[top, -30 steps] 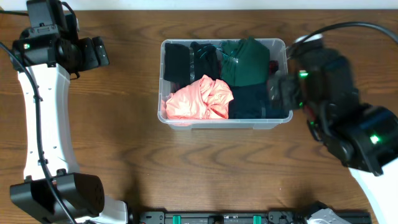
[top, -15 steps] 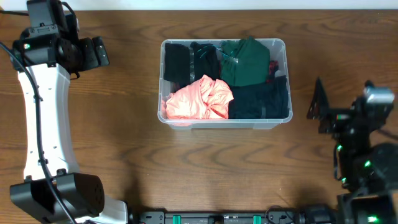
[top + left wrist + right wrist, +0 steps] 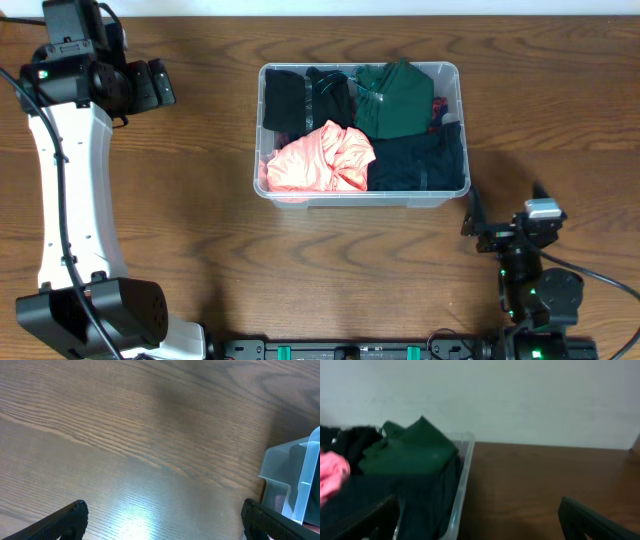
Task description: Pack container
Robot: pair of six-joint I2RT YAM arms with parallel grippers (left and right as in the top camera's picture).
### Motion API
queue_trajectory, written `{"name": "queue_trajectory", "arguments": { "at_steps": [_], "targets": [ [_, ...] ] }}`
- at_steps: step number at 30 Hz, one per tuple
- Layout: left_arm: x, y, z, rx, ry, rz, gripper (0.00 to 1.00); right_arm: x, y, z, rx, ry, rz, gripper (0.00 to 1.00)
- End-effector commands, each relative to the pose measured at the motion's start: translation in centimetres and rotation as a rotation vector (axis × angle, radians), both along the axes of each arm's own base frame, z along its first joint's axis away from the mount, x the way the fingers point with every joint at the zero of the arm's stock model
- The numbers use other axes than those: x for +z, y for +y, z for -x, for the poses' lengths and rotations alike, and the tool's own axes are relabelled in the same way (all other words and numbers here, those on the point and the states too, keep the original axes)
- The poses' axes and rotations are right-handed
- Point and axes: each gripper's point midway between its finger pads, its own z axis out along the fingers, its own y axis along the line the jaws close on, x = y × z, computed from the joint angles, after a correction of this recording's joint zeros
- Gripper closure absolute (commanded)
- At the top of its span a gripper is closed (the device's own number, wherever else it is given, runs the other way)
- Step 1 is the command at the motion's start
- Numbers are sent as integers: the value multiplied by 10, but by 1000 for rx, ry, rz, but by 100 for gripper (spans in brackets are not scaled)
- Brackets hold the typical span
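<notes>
Over the table (image 3: 330, 270), the right gripper (image 3: 505, 208) has drawn back from the container (image 3: 360, 198), which sits mid-table. Its jaws are spread and empty. The left gripper (image 3: 163, 83) is unmoved.

Left wrist: fingers apart over bare wood.

Right wrist: clothes (image 3: 410, 452) fill the container. Packing appears finished.

Clear container (image 3: 360, 200) packed with clothes (image 3: 320, 160), wooden table (image 3: 200, 250)
</notes>
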Motion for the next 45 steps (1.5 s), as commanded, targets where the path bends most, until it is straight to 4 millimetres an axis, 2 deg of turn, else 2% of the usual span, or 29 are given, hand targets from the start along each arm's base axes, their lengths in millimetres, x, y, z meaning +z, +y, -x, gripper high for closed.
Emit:
{"name": "queue_trajectory", "arguments": {
  "at_steps": [1,12,45],
  "targets": [
    [6,2,0,6,-14,-3,2,-11,-2,2,-3,-10,10,1],
    [6,2,0,6,-14,-3,2,-40,-8,10,-36,44,11,1],
    [6,2,0,6,-14,-3,2,-38,-12,10,-58,35,24,1]
  ]
}}
